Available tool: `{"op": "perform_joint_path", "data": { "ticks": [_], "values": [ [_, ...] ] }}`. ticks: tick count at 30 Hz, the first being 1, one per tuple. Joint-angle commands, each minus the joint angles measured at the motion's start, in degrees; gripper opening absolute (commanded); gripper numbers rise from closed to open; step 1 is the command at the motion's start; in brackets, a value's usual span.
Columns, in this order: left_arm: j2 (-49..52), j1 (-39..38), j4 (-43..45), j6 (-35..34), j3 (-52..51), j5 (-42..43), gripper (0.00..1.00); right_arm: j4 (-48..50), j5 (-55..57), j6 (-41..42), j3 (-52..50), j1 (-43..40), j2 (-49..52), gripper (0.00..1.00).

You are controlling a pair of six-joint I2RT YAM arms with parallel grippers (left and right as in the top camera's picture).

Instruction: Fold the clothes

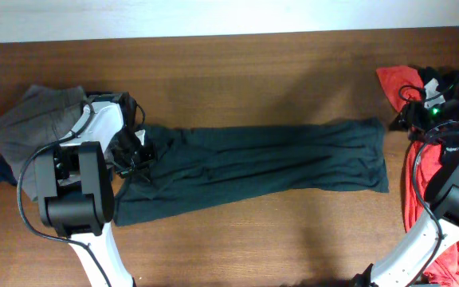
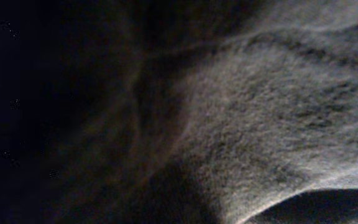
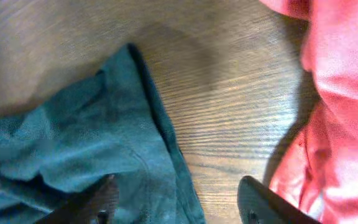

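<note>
My right fingers (image 3: 260, 202) stand wide apart and empty, low over the right-hand hem of the dark green shirt (image 1: 253, 163); one sits above the cloth's edge, the other over bare bench (image 3: 229, 124) just beyond it. My left fingers (image 1: 136, 154) are down at the shirt's opposite end, so deep in fabric that the wrist view shows only dark weave; whether they are closed on it I cannot tell. The shirt lies in a long band across the bench between both arms. The risk, as I judge it: closing from here, the right fingers may catch only the top layer of the hem, or nothing, and the band would sag or twist on lifting. The red top (image 3: 340, 112), just right of the hem, could snag too. The right arm (image 1: 453, 179) reaches in from the shirt's near right, wrist bent toward its corner; the left arm (image 1: 78, 191) is folded over its left end, grey trousers (image 1: 38, 119) just beyond.
</note>
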Motion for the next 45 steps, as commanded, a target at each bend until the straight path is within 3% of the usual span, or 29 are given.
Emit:
{"op": "perform_joint_path", "data": {
  "ticks": [1, 6, 14, 21, 30, 35, 41, 45],
  "values": [
    [3.0, 0.9, 3.7, -0.3, -1.7, -8.2, 0.01, 0.8, 1.1, 0.9, -3.9, -0.5, -1.6, 0.72],
    [3.0, 0.9, 3.7, -0.2, -1.1, -7.2, 0.07, 4.4, -2.9, -1.2, -11.9, 0.3, -1.6, 0.79],
    [3.0, 0.9, -4.2, 2.8, 9.9, -1.0, 0.13, 8.4, -15.2, -7.5, -21.4, 0.3, -1.6, 0.77],
    [3.0, 0.0, -13.9, 5.4, 26.3, -1.0, 0.14, 7.6, -22.9, -12.8, -24.2, 0.3, -1.7, 0.50],
    [3.0, -0.2, -20.9, 7.3, 41.2, -1.1, 0.17, 4.7, -26.9, -12.9, -21.2, 0.0, -2.8, 0.04],
    [3.0, -0.2, -26.2, 8.7, 48.8, -2.4, 0.17, -1.3, -24.1, -11.1, -12.9, -1.2, -7.2, 0.04],
    [1.5, -0.2, -28.0, 9.1, 57.7, -3.2, 0.18, -4.8, -9.7, -3.1, -3.5, -1.6, -15.6, 0.04],
    [-0.5, -0.2, -28.0, 9.1, 63.8, -3.2, 0.24, -5.1, -7.9, 0.1, -0.7, -1.6, -21.7, 0.04]
  ]
}}
